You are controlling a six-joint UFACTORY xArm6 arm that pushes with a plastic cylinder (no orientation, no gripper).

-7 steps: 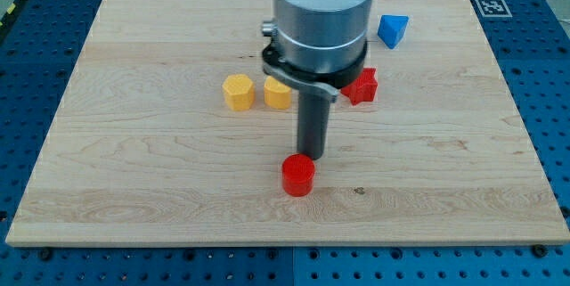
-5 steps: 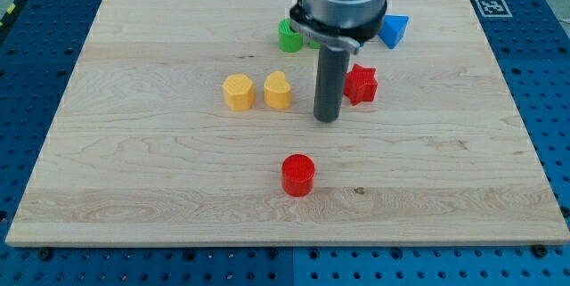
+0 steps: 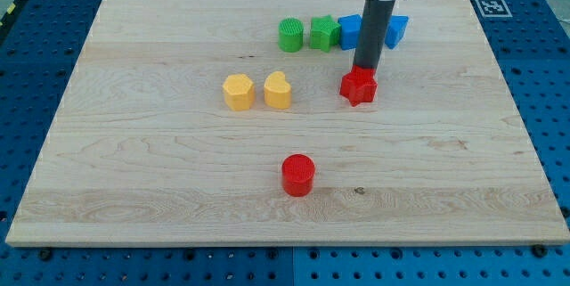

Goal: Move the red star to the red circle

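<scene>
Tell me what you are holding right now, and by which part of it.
Nothing is held; I only push. My tip stands at the top edge of the red star, on its side away from the red circle.

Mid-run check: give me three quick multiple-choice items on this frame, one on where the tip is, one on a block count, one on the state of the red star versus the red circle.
1. Where is my tip?
A. At the red star's top edge
B. Beside the red circle
C. Between the two yellow blocks

2. How many yellow blocks are on the board?
A. One
B. Two
C. Three

3. How do the red star and the red circle stand?
A. Touching
B. Star on top of circle
C. Apart, circle toward the view's bottom left of the star

Answers:
1. A, the rod ends right behind the star.
2. B, a yellow hexagon-like block and a yellow heart-like block sit side by side.
3. C, bare wood lies between them.
</scene>
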